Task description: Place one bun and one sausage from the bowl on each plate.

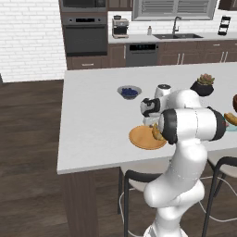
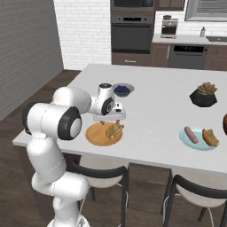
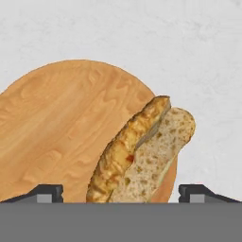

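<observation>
Bun (image 3: 144, 153) lies directly beneath the end effector (image 3: 121, 191), resting on the near-right rim of the wooden plate (image 3: 61, 123); in the hand view its near end sits between the two fingertips (image 3: 47, 193), which stand spread wide on either side and touch nothing. Its long axis runs from that near end away and to the right in the hand view, and one end overhangs the plate's edge toward the bare counter (image 3: 198, 56). The split face is turned upward to the right, the browned crust to the left.

From the right base view the end effector (image 2: 110, 119) hangs just above the bun (image 2: 114, 130) on the wooden plate (image 2: 95, 135), jaws apart, nothing held. No sausage shows on this plate.

Farther along the counter (image 2: 155, 97), well apart to the robot's right, the blue plate (image 2: 186, 138) carries a sausage (image 2: 191, 135) and a second bun (image 2: 210, 137) lying side by side.

Judgement: the blue plate looks complete and the wooden plate lacks only a sausage. The coming move therefore turns on direction: the supply lies to the right, past the blue plate, where a dark rim of the bowl (image 2: 225, 124) shows at the frame edge. The end effector must lift clear and travel that way.

Beyond, a small dish of blueberries (image 2: 122, 90) and a potted plant (image 2: 205, 95) stand clear of that path.
</observation>
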Controlling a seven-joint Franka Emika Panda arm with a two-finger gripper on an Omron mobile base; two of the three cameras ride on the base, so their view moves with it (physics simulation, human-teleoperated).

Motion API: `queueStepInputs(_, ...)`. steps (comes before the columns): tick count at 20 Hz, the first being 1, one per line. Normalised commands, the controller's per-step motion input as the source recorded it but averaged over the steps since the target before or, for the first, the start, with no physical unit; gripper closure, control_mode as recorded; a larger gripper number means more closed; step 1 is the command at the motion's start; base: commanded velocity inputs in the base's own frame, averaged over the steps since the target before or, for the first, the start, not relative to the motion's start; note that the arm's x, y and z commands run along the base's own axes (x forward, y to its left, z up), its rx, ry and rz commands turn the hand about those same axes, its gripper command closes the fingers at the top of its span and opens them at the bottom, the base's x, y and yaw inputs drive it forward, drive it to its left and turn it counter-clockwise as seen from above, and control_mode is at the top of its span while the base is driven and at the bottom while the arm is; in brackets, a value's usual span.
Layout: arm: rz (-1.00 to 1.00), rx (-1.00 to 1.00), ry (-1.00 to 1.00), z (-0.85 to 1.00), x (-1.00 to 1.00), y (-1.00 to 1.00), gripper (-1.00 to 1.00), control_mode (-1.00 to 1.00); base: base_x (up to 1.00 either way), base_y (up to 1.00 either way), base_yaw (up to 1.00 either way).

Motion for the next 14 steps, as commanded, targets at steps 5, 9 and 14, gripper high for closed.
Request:
queueStepInputs(5,-0.05,0.0,0.0,0.94,-0.6,-0.06,-1.0,-1.0,0.0,0.0,0.0)
queueStepInputs(9,-0.07,0.0,-0.03,0.87,-0.63,0.0,-1.0,-1.0,0.0,0.0,0.0)
queueStepInputs(14,-0.06,0.0,-0.03,0.77,-0.3,0.0,-1.0,-1.0,0.0,0.0,0.0)
